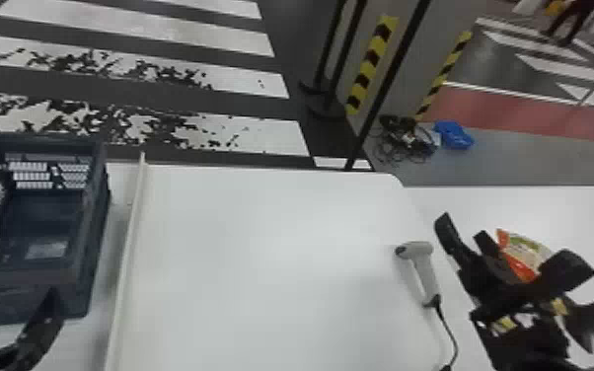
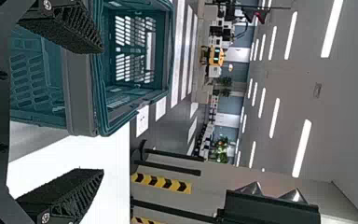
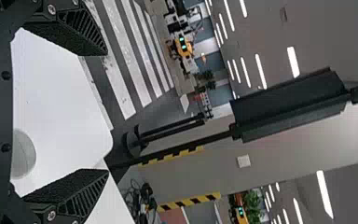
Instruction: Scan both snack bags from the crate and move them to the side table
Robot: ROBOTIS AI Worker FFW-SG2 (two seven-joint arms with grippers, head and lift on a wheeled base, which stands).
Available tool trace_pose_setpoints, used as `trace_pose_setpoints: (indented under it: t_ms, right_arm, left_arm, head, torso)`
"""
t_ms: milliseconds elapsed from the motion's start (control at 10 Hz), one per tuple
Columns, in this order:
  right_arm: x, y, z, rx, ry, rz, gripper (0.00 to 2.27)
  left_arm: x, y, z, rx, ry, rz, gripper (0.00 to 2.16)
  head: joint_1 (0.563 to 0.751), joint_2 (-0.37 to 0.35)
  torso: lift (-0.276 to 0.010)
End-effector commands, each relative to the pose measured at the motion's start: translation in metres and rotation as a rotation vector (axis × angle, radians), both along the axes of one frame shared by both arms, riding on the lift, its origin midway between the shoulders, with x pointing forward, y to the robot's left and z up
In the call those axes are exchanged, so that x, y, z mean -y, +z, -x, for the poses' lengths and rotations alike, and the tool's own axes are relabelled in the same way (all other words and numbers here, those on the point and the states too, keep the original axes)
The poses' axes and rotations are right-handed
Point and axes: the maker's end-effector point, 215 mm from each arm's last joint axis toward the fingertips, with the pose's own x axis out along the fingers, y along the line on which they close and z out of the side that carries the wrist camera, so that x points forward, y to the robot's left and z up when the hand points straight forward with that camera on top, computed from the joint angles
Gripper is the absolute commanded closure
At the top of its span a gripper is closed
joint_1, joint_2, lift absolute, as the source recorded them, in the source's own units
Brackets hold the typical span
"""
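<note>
My left gripper (image 1: pixel 10 291) is at the near side of the dark crate (image 1: pixel 71 276), low at the left. In the left wrist view that gripper (image 2: pixel 100 110) stands open, the crate (image 2: pixel 80 93) just past its fingers. On the side table (image 1: pixel 459 202) lies an orange, green and cream snack bag (image 1: pixel 533 250), partly hidden behind my right gripper (image 1: pixel 510 244). The right wrist view has this gripper (image 3: pixel 106 112) open, nothing held between its fingers. A white scanner (image 1: pixel 426 274) lies on the main table's right part, left of the right gripper.
A raised pale strip (image 1: pixel 130 246) runs along the main white table (image 1: pixel 271 256), between crate and scanner. The scanner's black cable (image 1: pixel 449 330) trails toward the near edge. Behind the tables are black poles and a pillar (image 1: pixel 409 69) with yellow-black tape.
</note>
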Motion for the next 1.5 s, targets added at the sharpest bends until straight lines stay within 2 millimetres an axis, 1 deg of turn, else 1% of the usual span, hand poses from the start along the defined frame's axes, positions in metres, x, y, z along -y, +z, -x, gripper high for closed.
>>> trace_pose_setpoints:
  t_ms: [0,100,200,300,400,500,600,700,900,1000,1100,1200,1400]
  right_arm:
    - [-0.076,0.004,-0.002,0.011,0.088,0.061,0.11]
    - [-0.11,0.011,0.0,0.041,0.098,0.142,0.11]
    - [-0.144,0.016,0.002,0.066,0.107,0.209,0.11]
    - [-0.18,0.025,0.009,0.122,0.121,0.243,0.11]
    - [-0.209,0.03,0.017,0.159,0.132,0.277,0.11]
    - [-0.23,0.027,0.025,0.172,0.15,0.276,0.11]
    - [-0.244,0.016,0.03,0.161,0.165,0.267,0.11]
    - [-0.254,0.003,0.033,0.144,0.174,0.272,0.11]
    - [-0.257,-0.018,0.046,0.139,0.15,0.244,0.11]
    - [-0.256,-0.022,0.054,0.146,0.141,0.24,0.11]
    - [-0.252,-0.025,0.06,0.143,0.129,0.232,0.11]
    - [-0.247,-0.028,0.062,0.137,0.122,0.23,0.11]
    - [-0.251,-0.034,0.065,0.124,0.128,0.221,0.11]
  left_arm:
    - [0.002,0.002,0.0,0.005,-0.002,-0.003,0.08]
    - [0.002,0.003,0.0,0.007,-0.002,-0.004,0.08]
    - [0.004,0.003,0.0,0.01,-0.003,-0.011,0.08]
    - [0.004,0.0,0.001,0.004,-0.002,-0.015,0.08]
    - [0.004,-0.003,0.001,-0.003,0.002,-0.016,0.08]
    - [0.004,-0.005,0.001,-0.003,0.006,-0.02,0.08]
    - [0.004,-0.005,0.0,0.001,0.015,-0.025,0.08]
    - [0.007,-0.006,0.001,0.003,0.016,-0.031,0.08]
    - [0.011,0.0,0.002,0.02,0.013,-0.044,0.08]
    - [0.01,0.0,0.002,0.021,0.017,-0.047,0.08]
    - [0.012,0.0,0.002,0.022,0.019,-0.049,0.08]
    - [0.012,0.001,0.001,0.023,0.026,-0.046,0.08]
    - [0.013,0.0,0.001,0.024,0.032,-0.046,0.08]
  head:
    - [0.695,-0.35]
    - [0.695,-0.341]
    - [0.695,-0.288]
    - [0.695,-0.245]
    - [0.695,-0.201]
    - [0.695,-0.155]
    - [0.695,-0.133]
    - [0.695,-0.1]
    - [0.695,-0.072]
    - [0.695,-0.072]
    - [0.695,-0.073]
    - [0.695,-0.074]
    - [0.695,-0.087]
  torso:
    - [-0.099]
    - [-0.099]
    - [-0.099]
    - [-0.099]
    - [-0.099]
    - [-0.099]
    - [-0.099]
    - [-0.099]
    - [-0.099]
    - [-0.099]
    - [-0.099]
    - [-0.099]
    - [-0.099]
